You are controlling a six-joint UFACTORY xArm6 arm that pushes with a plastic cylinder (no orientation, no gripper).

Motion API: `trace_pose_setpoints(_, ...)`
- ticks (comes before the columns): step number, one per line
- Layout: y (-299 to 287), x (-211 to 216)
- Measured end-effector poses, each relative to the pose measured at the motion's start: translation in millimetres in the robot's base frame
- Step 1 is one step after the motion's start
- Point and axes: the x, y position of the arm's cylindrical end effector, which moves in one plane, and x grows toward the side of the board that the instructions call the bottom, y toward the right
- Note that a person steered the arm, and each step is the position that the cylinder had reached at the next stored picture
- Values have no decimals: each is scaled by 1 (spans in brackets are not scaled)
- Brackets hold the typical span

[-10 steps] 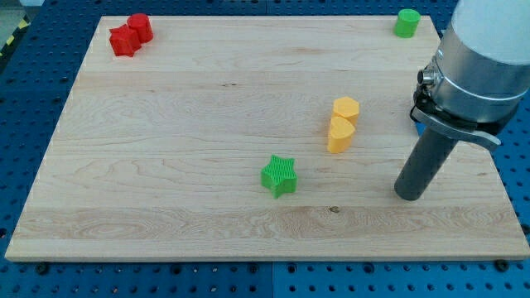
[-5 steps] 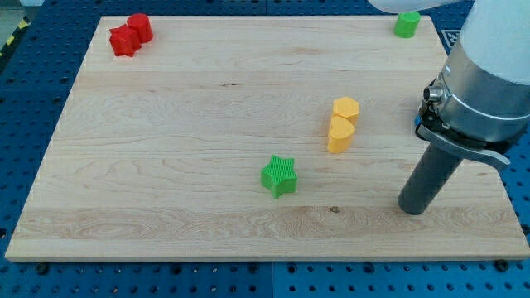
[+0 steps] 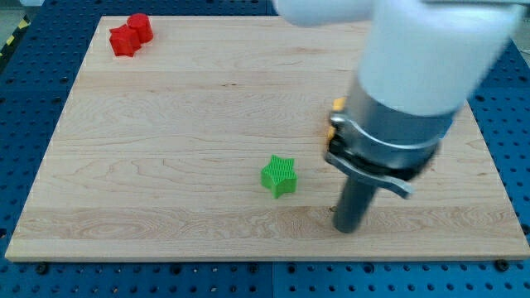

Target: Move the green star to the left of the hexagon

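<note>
My tip (image 3: 348,229) is resting on the bench (image 3: 166,190), gripping nothing, near the green star's (image 3: 279,175) lower right. The star is sitting untouched; the arm is mostly hiding the yellow hexagon (image 3: 338,105), so pushing remains.

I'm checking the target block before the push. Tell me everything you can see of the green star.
The green star is a small bright green block with a star outline and fine ridges across its flat top, plastic by the look of it. It lies flat on the wooden board, below the board's middle, with nothing touching it. My tip sits apart from it, to the view's right and slightly lower.
</note>
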Motion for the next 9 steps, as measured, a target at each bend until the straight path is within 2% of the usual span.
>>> trace_pose_setpoints(1, -31, -23)
trace_pose_setpoints(2, -66, -3)
trace_pose_setpoints(3, -76, -35)
trace_pose_setpoints(5, -71, -62)
trace_pose_setpoints(6, -47, -42)
trace_pose_setpoints(8, -58, -97)
trace_pose_setpoints(9, -64, -103)
